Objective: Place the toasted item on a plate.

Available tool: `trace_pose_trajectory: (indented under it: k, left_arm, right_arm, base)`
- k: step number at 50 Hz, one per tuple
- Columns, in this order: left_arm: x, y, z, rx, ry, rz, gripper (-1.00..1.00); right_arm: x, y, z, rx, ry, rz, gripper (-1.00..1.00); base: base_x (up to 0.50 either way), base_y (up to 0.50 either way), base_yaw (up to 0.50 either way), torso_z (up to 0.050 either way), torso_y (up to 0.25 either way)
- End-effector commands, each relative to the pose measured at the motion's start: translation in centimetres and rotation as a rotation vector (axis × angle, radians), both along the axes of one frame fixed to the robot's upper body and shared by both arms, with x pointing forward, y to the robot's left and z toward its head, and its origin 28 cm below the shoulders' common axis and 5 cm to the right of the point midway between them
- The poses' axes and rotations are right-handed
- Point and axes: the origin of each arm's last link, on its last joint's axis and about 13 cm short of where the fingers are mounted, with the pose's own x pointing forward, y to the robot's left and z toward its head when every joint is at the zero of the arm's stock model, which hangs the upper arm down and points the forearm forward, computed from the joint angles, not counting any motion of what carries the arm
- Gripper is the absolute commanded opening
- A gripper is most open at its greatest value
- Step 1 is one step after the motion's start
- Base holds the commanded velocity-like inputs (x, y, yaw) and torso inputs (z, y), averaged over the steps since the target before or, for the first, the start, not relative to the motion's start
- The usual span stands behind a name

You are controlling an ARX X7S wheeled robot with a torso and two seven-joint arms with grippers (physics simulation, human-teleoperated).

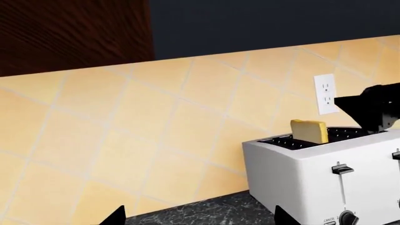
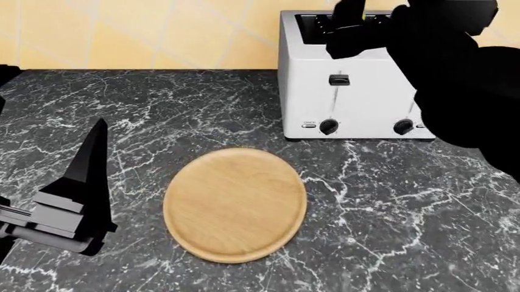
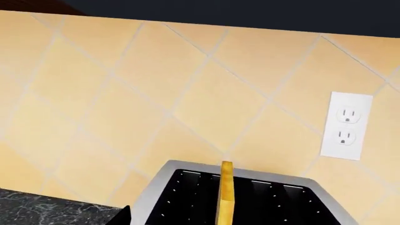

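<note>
Marble-patterned black stone with white veins forms the counter (image 2: pixel 406 207), meeting a wall of diagonal cream-yellow tiles (image 1: pixel 156 122) along its back edge. A boxy white toaster (image 2: pixel 349 91) with dark slots, black levers and round knobs stands at the back edge, toward the right. The toast slice (image 1: pixel 309 131) stands upright in one of its slots, half risen above the top: squarish, with a pale cream face and golden-yellow crust; edge-on in the right wrist view (image 3: pixel 225 192) it reads as a thin yellow strip. A white double wall outlet (image 3: pixel 347 125) sits on the tiles behind the toaster.

The wooden plate (image 2: pixel 235 204), round, flat and light tan with a shallow rim, lies bare near the middle of the counter, in front of the toaster and apart from it.

The right gripper (image 2: pixel 354 27), glossy black and angular, hovers over the toaster's top; it holds nothing I can see, and whether its jaws are spread I cannot tell. The left gripper (image 2: pixel 77 201) hangs above the counter's front left area, well apart from the plate, its pointed black fingers spread in the wrist view, empty.
</note>
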Motion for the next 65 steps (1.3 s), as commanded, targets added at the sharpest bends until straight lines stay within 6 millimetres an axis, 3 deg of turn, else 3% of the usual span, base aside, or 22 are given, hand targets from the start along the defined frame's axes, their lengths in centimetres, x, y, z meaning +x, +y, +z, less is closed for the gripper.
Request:
trace_pose_trajectory:
  k: [1,13,37,65]
  left_arm:
    - [0.0,0.0,-0.1,-0.001,0.003,0.001,1.0]
    - [-0.1,0.1,-0.1,-0.005,0.006,0.004,1.0]
    - [-0.2,0.1,-0.5,-0.012,0.02,0.006,1.0]
    - [-0.2,0.1,-0.7,-0.016,0.029,0.006,1.0]
  right_arm:
    - [2.1,-0.3,0.4,0.017,0.024,-0.054,1.0]
    - [4.3,-0.1,1.2,0.017,0.046,-0.089,1.0]
    - [6.9,0.1,1.4,0.001,0.133,-0.104,1.0]
    - [8.3,-0.4,2.2,0.01,0.245,-0.117,1.0]
  base:
    - [0.0,0.0,0.0,0.0,0.0]
    - [0.0,0.0,0.0,0.0,0.0]
    - [0.0,0.0,0.0,0.0,0.0]
    - [0.0,0.0,0.0,0.0,0.0]
